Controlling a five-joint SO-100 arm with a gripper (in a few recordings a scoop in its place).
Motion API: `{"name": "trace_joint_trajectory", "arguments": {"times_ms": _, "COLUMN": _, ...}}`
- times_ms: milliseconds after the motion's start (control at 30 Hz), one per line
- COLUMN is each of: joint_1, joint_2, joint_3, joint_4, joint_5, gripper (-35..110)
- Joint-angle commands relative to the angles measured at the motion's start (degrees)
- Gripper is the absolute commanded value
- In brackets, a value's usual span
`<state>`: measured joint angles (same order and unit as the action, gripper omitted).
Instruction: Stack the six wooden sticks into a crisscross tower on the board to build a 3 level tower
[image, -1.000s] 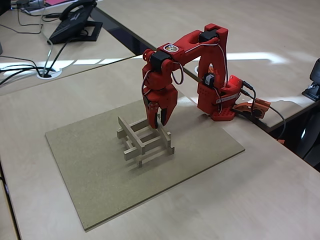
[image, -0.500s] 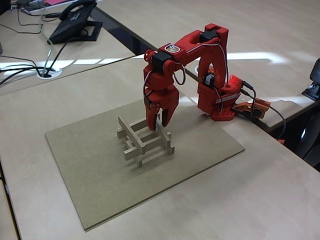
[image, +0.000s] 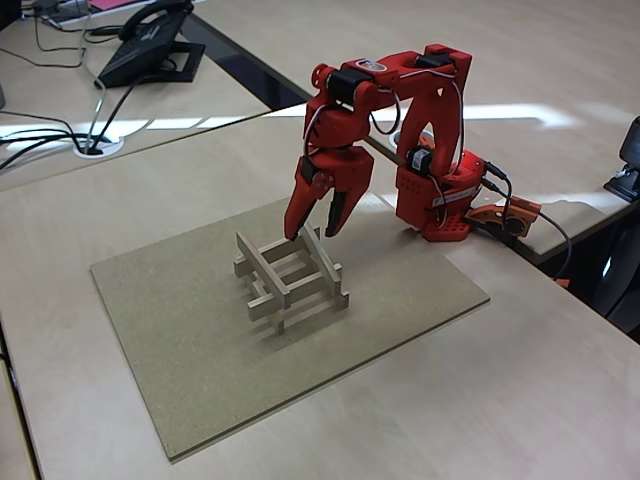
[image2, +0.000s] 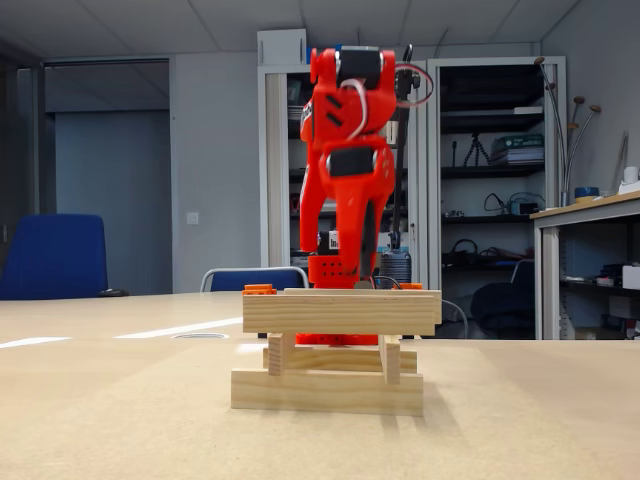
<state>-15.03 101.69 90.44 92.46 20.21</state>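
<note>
- The gripper (image: 313, 230) hangs a little above and right of the frame's centre in a fixed view, its two red fingers (image: 296, 213) spread apart and pointing down with nothing between them.
- One fingertip sits right at the far end of a top stick, by the tower's (image: 291, 279) upper edge; whether it touches the wood or hovers just above it cannot be told.
- The other finger (image: 343, 203) ends higher, clear of the sticks.
- The tower stands near the middle of the frame on the board (image: 190, 330): three layers of pale sticks, each pair crossing the pair below at right angles.
- In another fixed view, low and level with the board (image2: 120, 420), the tower (image2: 335, 348) fills the lower centre, with a long stick across the bottom, short end faces in the middle layer, and a long stick on top.
- The red arm (image2: 348, 160) rises behind the tower there, in the upper centre; the fingers are in view above the top stick.
- The board lies on the pale worktop (image: 500, 390), and the arm's base (image: 440, 200) stands just beyond the board's far right edge.
- A black desk phone (image: 150, 45) sits at the upper left.
</note>
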Motion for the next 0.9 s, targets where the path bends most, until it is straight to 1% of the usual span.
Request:
{"name": "trace_joint_trajectory", "arguments": {"times_ms": 0, "joint_1": -2.11, "joint_2": 9.84, "joint_3": 1.32, "joint_4": -1.49, "joint_5": 2.55, "gripper": 21}}
{"name": "trace_joint_trajectory", "arguments": {"times_ms": 200, "joint_1": -3.43, "joint_2": 22.59, "joint_3": 11.51, "joint_4": -10.11, "joint_5": 5.36, "gripper": 9}}
{"name": "trace_joint_trajectory", "arguments": {"times_ms": 367, "joint_1": -1.58, "joint_2": 31.82, "joint_3": 21.71, "joint_4": -20.21, "joint_5": 3.6, "gripper": 5}}
{"name": "trace_joint_trajectory", "arguments": {"times_ms": 633, "joint_1": 1.58, "joint_2": 48.78, "joint_3": 42.45, "joint_4": -44.82, "joint_5": -1.58, "gripper": 4}}
{"name": "trace_joint_trajectory", "arguments": {"times_ms": 800, "joint_1": 3.16, "joint_2": 60.38, "joint_3": 55.28, "joint_4": -58.01, "joint_5": -3.78, "gripper": 3}}
{"name": "trace_joint_trajectory", "arguments": {"times_ms": 867, "joint_1": 3.52, "joint_2": 65.3, "joint_3": 59.68, "joint_4": -61.26, "joint_5": -4.75, "gripper": 3}}
